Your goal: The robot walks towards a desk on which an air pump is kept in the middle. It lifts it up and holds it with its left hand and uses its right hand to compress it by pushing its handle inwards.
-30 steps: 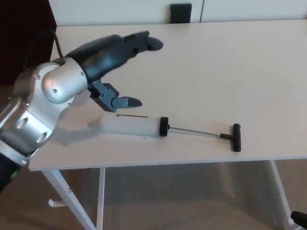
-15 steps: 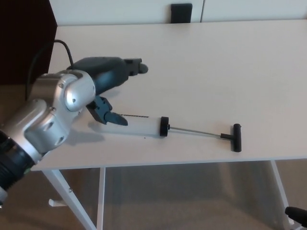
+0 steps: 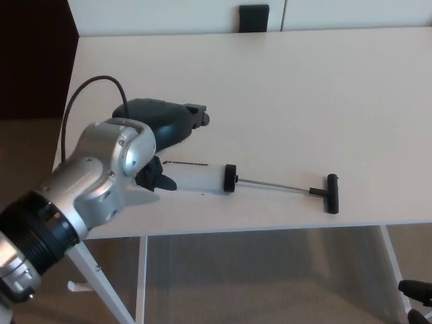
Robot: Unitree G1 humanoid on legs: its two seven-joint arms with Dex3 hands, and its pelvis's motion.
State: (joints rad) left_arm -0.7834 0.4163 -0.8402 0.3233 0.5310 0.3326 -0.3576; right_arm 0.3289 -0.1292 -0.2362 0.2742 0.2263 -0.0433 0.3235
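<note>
Reaching in from the left, my black left hand (image 3: 162, 135) sits over the closed end of the white cylindrical air pump (image 3: 196, 177) lying on the pale wooden desk (image 3: 304, 88). My thumb (image 3: 158, 181) hovers over the barrel and my fingers (image 3: 196, 116) curl past its far side; they do not grip it yet. The pump's thin metal rod (image 3: 273, 184) is drawn fully out, ending in a black T-shaped handle (image 3: 331, 194) near the desk's front edge.
</note>
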